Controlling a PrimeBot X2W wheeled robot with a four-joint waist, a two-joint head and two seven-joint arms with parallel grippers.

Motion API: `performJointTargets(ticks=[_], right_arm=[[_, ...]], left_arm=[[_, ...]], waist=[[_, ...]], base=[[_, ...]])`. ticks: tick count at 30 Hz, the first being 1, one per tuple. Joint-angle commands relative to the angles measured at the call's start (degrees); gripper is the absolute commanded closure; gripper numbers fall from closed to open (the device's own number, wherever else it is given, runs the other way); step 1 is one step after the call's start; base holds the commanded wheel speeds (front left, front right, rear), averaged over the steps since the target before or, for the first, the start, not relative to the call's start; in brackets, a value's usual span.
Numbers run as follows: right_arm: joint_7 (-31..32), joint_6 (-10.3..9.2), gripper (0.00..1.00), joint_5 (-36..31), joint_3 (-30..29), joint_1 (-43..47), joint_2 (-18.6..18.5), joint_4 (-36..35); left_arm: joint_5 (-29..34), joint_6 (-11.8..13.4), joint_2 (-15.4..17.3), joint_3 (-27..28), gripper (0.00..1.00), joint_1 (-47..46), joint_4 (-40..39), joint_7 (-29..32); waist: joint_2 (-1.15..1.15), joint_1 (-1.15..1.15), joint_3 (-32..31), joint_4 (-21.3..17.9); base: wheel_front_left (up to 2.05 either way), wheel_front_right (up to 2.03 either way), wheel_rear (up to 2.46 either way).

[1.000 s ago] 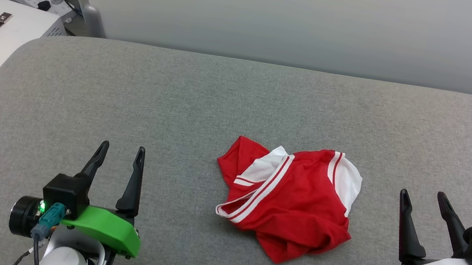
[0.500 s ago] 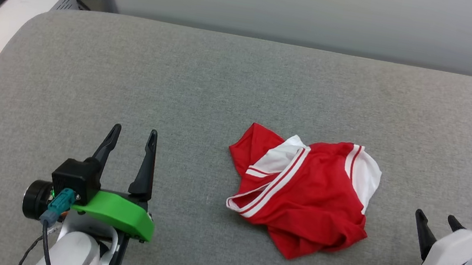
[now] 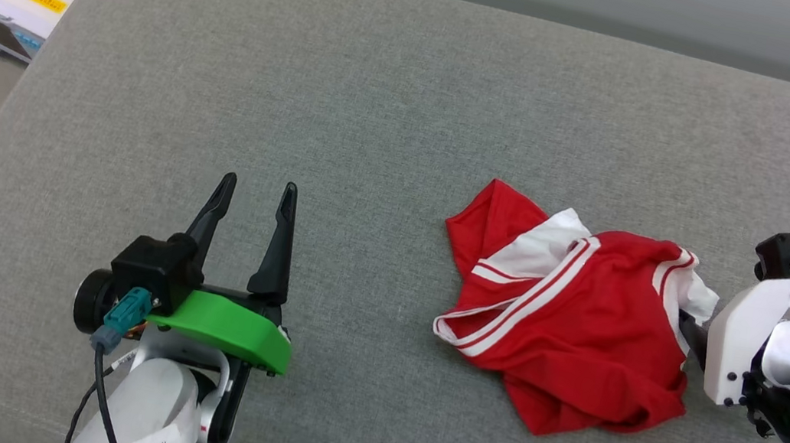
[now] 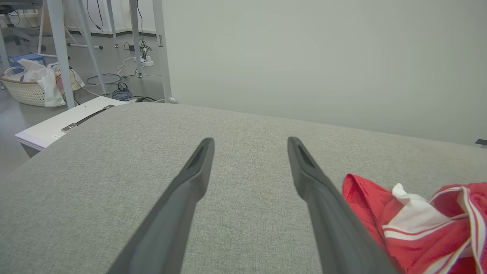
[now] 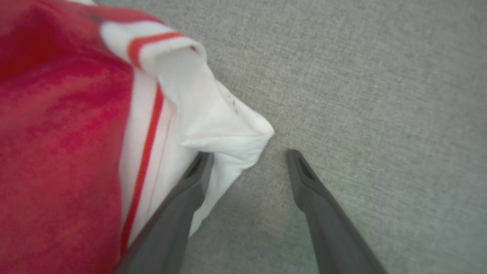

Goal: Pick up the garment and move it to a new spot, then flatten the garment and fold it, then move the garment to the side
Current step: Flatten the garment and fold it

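One garment (image 3: 572,339), crumpled red knit, white sleeves with striped trim; woven grey pad (image 3: 382,96) beneath it; two grippers: left gripper (image 3: 259,182) well left of garment, spread, empty; right gripper (image 5: 249,153) at garment's right edge, spread, one finger against the white sleeve.

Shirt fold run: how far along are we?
Done: nothing visible. The red jersey shirt with white striped sleeves lies crumpled on the grey fabric cushion.
In hand: the pickup. The right hand is open at the shirt's white sleeve, one finger at the cloth, no grip yet. The left hand is open over bare cushion, apart from the shirt.
Left: grasp, move, flatten, fold, set aside.
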Motion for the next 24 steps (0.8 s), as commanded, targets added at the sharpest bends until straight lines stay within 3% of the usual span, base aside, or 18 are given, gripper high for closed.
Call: performJointTargets(ticks=[1,5,6,7,8,11,17,24], right_arm=[[1.24,-0.02,0.00,1.09,1.35,-0.90,-0.41,1.66],[6.71,-0.02,0.00,3.55,5.33,-0.30,-0.89,6.26],[8.25,-0.02,0.54,4.35,6.01,0.12,-0.80,7.12],[9.11,-0.02,0.67,5.09,6.32,0.36,-0.70,7.49],[9.74,-0.02,1.00,5.81,6.63,0.52,-0.60,7.64],[9.05,-0.02,1.00,6.41,6.96,-0.12,-0.98,6.67],[1.68,-0.02,1.00,4.96,2.64,-2.98,-2.17,0.12],[-1.63,-0.02,1.00,0.23,-7.81,3.33,-1.79,-12.28]], left_arm=[[0.60,-0.49,-0.62,0.51,0.00,-0.90,0.26,-0.32],[1.61,-1.58,-2.04,1.81,0.00,-0.74,1.09,-0.32],[1.84,-1.86,-2.41,2.16,0.00,-0.62,1.32,-0.32],[2.06,-2.07,-2.65,2.42,0.00,-0.54,1.51,-0.32],[2.33,-2.32,-2.90,2.81,0.00,-0.44,1.69,-0.32],[2.96,-2.86,-3.33,3.84,0.00,-0.13,2.22,-0.32],[4.14,-3.76,-3.41,5.40,0.00,0.63,3.45,-0.32],[4.75,-4.33,-3.02,6.38,0.00,2.10,4.19,-0.32]], waist=[[0.00,0.00,2.06,1.91],[0.00,0.00,2.46,2.27],[0.00,0.00,2.47,2.28],[0.00,0.00,2.47,2.26],[0.00,0.00,2.41,2.12],[0.00,0.00,1.90,1.34],[0.00,0.00,-0.75,-1.18],[0.00,0.00,-3.89,-4.35]], base=[[0.00,0.00,0.00],[0.00,0.00,0.00],[0.00,0.00,0.00],[0.00,0.00,0.00],[0.00,0.00,0.00],[0.00,0.00,0.00],[0.00,0.00,0.00],[0.00,0.00,0.00]])
